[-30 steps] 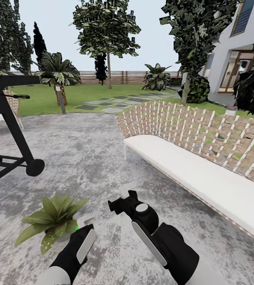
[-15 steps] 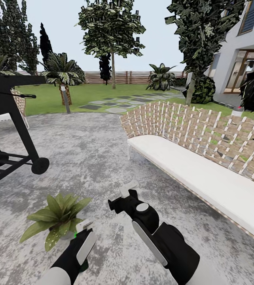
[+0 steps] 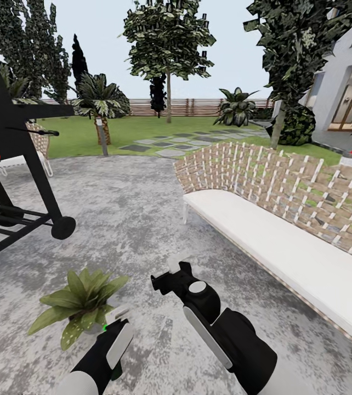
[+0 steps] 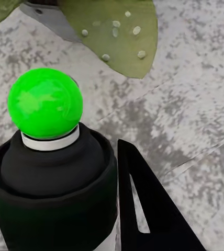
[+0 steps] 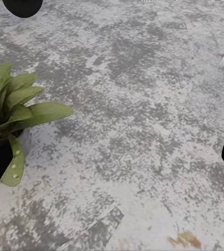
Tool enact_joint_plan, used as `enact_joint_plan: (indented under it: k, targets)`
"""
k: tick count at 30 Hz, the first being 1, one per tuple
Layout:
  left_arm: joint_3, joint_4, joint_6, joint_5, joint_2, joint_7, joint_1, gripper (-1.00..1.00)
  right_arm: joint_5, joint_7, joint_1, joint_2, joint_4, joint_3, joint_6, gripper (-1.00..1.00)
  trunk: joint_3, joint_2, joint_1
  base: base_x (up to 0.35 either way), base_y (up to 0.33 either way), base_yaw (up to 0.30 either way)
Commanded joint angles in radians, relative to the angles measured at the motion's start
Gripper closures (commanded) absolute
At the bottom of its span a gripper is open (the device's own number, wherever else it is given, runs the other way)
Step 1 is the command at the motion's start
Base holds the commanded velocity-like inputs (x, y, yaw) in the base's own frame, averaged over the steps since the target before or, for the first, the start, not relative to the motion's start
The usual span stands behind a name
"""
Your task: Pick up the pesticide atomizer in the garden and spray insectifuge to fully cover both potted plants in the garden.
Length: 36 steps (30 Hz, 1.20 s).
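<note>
My left gripper [image 3: 114, 336] is shut on the pesticide atomizer [image 4: 54, 172], a dark bottle with a black neck. Its round spray head [image 4: 45, 103] glows bright green and shows as a small green dot [image 3: 106, 327] in the head view. Just beyond the spray head stands a potted plant [image 3: 80, 303] with broad, white-speckled leaves [image 4: 117, 31] in a little grey pot [image 4: 52, 21]. My right gripper [image 3: 168, 272] hangs open and empty to the right of the plant [image 5: 18, 112], over the stone patio [image 3: 143, 219]. The other potted plant is out of view.
A black wheeled grill [image 3: 17, 164] stands at the left, one wheel [image 3: 63, 227] near the plant. A long wicker bench with a white cushion [image 3: 285, 247] runs along the right. Lawn, trees, a slatted fence [image 3: 198, 106] and a house [image 3: 351, 88] lie beyond.
The whole picture has slid to the right, so the camera has turned left and more of the grill shows. Both arms and the plant keep their places relative to each other.
</note>
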Motion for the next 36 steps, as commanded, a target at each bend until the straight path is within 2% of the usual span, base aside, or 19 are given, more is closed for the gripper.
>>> enact_joint_plan:
  k: [1,5,15,19,27,36]
  targets:
    - [0.001,-0.006,-0.001,0.000,0.001,-0.007,0.000,1.00,0.000,0.000,0.000,0.000,0.000,0.000,0.000,-1.00,0.000,0.000,0.000,0.000,0.000,0.073]
    - [-0.001,-0.022,-0.005,0.000,-0.001,-0.013,0.000,1.00,0.000,0.000,0.000,0.000,0.000,0.000,0.000,-1.00,0.000,0.000,0.000,0.032,-0.026,0.022]
    - [-0.004,-0.022,-0.003,-0.001,-0.006,-0.013,0.000,1.00,-0.001,0.000,0.000,0.002,0.001,0.002,-0.001,-1.00,0.000,0.000,0.000,0.230,-0.224,0.058]
    - [-0.003,-0.018,-0.005,-0.001,-0.006,-0.013,0.000,1.00,-0.001,0.000,0.000,0.002,0.002,0.001,-0.001,-1.00,0.000,0.000,0.000,0.275,-0.183,0.190]
    - [-0.003,-0.015,-0.005,-0.001,-0.006,-0.015,0.000,1.00,-0.009,0.002,0.000,0.002,0.003,0.003,0.001,-1.00,0.000,0.000,0.000,0.301,-0.128,0.006]
    - [-0.003,-0.022,-0.008,-0.002,-0.006,-0.002,0.000,1.00,-0.009,0.002,0.000,0.002,0.006,0.002,-0.001,-1.00,0.000,0.000,0.000,0.279,-0.141,0.158]
